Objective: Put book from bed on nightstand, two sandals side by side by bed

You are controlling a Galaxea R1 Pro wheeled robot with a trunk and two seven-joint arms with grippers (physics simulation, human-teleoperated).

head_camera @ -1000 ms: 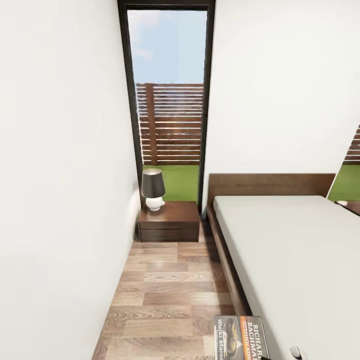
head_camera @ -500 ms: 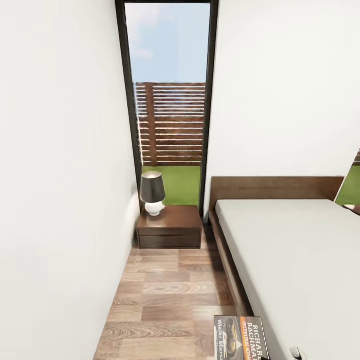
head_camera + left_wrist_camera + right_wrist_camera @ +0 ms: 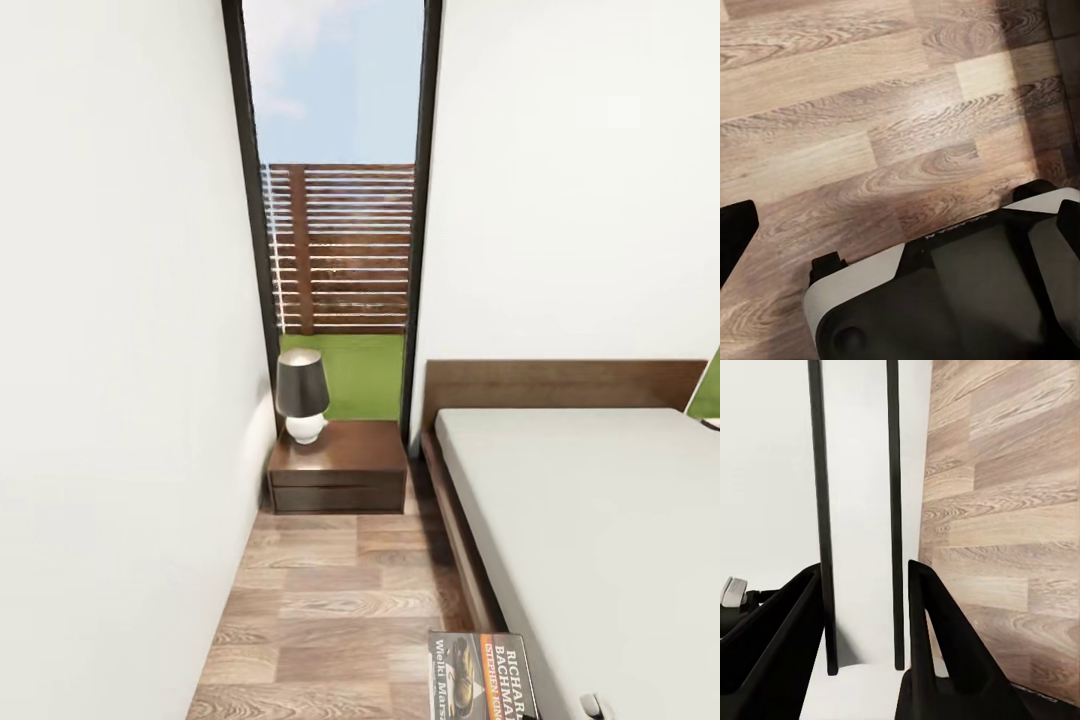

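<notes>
Left of frame centre stands the nightstand [image 3: 338,478], its top bare beside a lamp [image 3: 302,394], up-frame and left from the book [image 3: 483,676] at bottom right, pinched edge-on between the right gripper's [image 3: 862,607] fingers.

my head camera looks down the aisle between wall and bed [image 3: 600,520] toward the nightstand [image 3: 338,468] and window [image 3: 335,200]. both wrist cameras sit close over the wood floor [image 3: 870,127], which all three views share.
</notes>
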